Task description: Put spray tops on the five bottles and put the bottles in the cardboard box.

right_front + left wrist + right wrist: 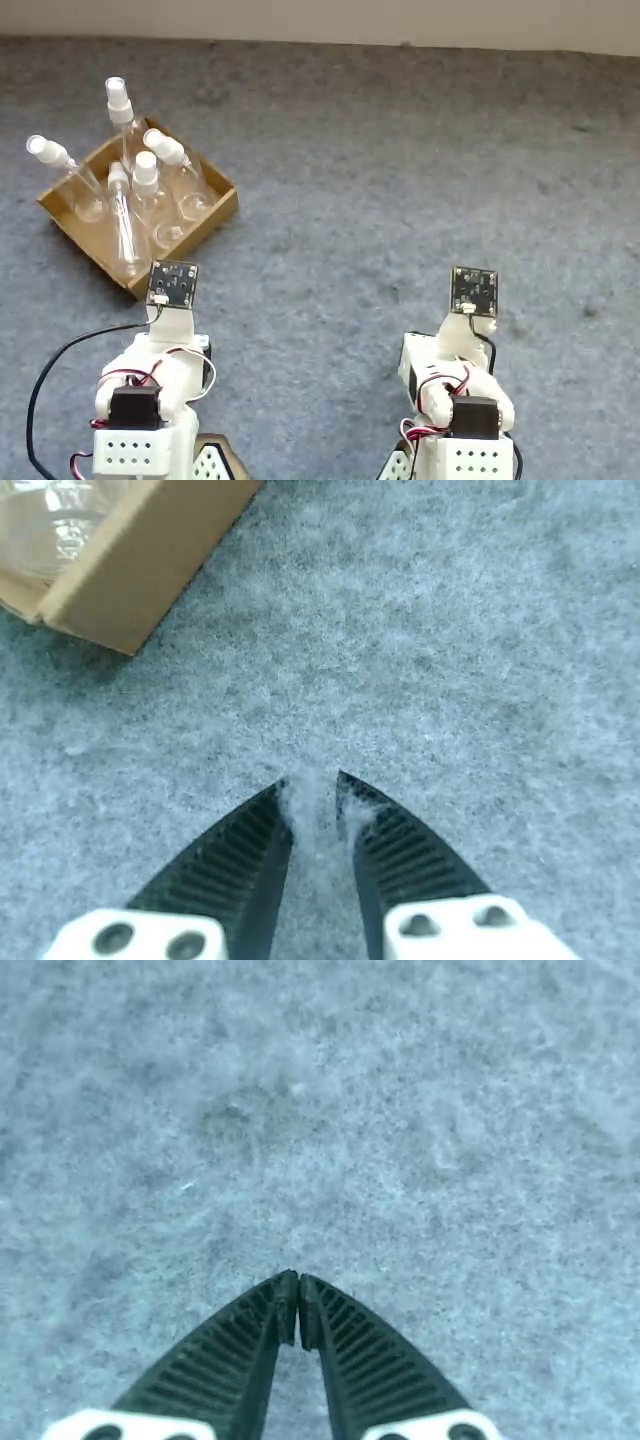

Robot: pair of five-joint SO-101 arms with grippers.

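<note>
**High view has the whole box; wrist views give the claws**

High view takes in the grey desk [400,180] from above. The cardboard box [195,240] sits toward the desk's far left corner, turned so that one corner points at the near edge. All five bottles [150,195] are inside it, each with a white spray top [118,95] on. Four stand or lean with their tops above the rim. The fifth, the lying bottle [124,225], rests flat along the box floor. The left arm [150,390] and the right arm [460,390] are both at the near edge, the left one just short of the box's near corner and the right one well apart from it.

From above, the wrist cameras cover the claws. The left wrist view shows the left claw [312,780] with its two black tips a narrow gap apart, holding nothing, over bare desk. That view also catches a corner of the cardboard box [140,560] beyond the tips, near but not touching, with clear plastic showing inside it. The right wrist view shows the right claw [298,1282] with its tips pressed together and nothing between them. Grey desk [400,1110] lies all around it.
</note>
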